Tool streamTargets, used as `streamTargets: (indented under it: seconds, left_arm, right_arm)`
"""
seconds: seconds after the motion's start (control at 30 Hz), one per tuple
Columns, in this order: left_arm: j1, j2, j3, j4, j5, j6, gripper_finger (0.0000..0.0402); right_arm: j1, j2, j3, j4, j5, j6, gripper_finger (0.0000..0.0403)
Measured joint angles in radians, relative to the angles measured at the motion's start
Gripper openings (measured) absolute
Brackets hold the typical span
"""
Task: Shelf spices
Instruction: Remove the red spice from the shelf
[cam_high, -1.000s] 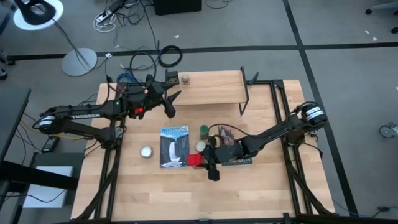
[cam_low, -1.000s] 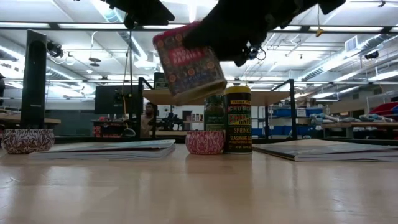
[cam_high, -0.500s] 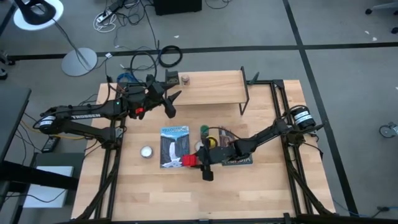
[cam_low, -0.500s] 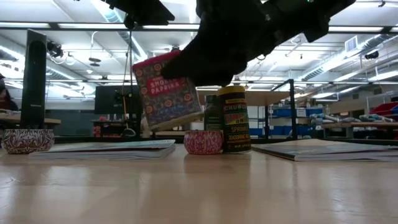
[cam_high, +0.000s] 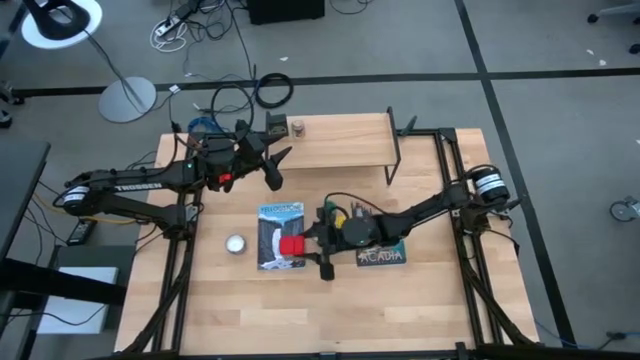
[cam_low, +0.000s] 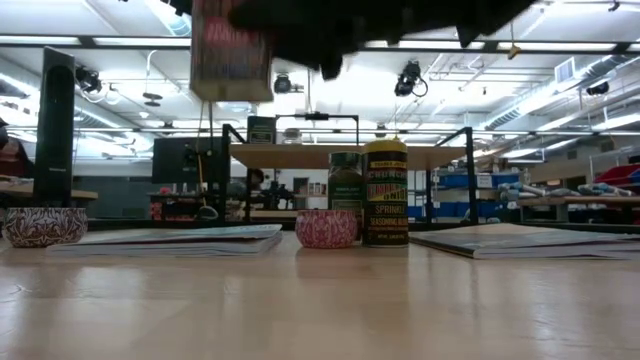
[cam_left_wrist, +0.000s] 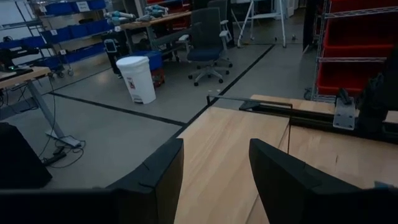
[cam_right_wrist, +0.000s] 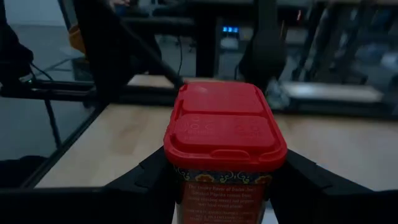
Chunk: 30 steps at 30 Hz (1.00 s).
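The red boxy tin (cam_high: 292, 246) is in my right gripper (cam_high: 300, 248), lifted over the left picture book (cam_high: 278, 222); it shows high up in the low view (cam_low: 232, 50). The green jar (cam_high: 326, 211) and yellow-capped jar (cam_high: 340, 213) stand on the table beside my right arm. The shelf (cam_high: 345, 140) at the far edge carries the dark square tin (cam_high: 274, 125) and tiny brown jar (cam_high: 297, 127) on its left end. My left gripper (cam_high: 277, 165) hovers open just near of that end, touching nothing. My right gripper pinches the red tin by its two side walls (cam_right_wrist: 186, 186), below the red lid (cam_right_wrist: 224, 124), one finger (cam_right_wrist: 146, 180) on each side. The fingers come about level from the table's right. The tin is about upright and lifted clear of book and table.
One short round tin with a white top (cam_high: 235, 244) lies left of the left book; in the low view two such tins, with patterned sides (cam_low: 326, 228) (cam_low: 45, 226), rest on the table. A second book (cam_high: 382, 256) lies under my right arm. The shelf's top board has bare room to the right (cam_high: 360, 135).
My right gripper has carried the red tin toward the table's left and upward, from beside the jars to above the left book. The tin, tilted before, now stands about upright and much higher in the low view. The jars have stayed in place.
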Motion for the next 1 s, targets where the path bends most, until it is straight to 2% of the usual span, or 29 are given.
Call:
streamTargets:
  seconds: [0.1,0.33,0.57,0.8,0.9,1.0]
  left_arm:
    - [0.000,0.000,0.000,0.002,0.000,0.000,0.0188]
    - [-0.001,0.000,0.000,-0.009,0.000,0.000,0.0188]
    - [-0.001,0.000,0.000,-0.026,0.000,0.005,0.0188]
    - [-0.001,0.000,0.000,-0.021,0.000,0.020,0.0188]
    - [-0.001,0.000,0.000,-0.018,0.000,0.020,0.0188]
    - [-0.001,0.000,0.000,-0.016,0.000,0.020,0.0188]
  right_arm:
    - [-0.031,-0.044,0.010,-0.070,0.020,-0.071,0.0197]
    - [-0.095,-0.166,0.013,-0.276,0.051,-0.106,0.0194]
    - [-0.095,-0.301,0.002,-0.472,0.182,-0.128,0.0194]
    - [-0.054,-0.515,-0.164,-0.543,0.366,-0.030,0.0194]
    - [-0.018,-0.618,-0.278,-0.555,0.458,0.049,0.0194]
    - [0.015,-0.717,-0.398,-0.543,0.496,0.174,0.0194]
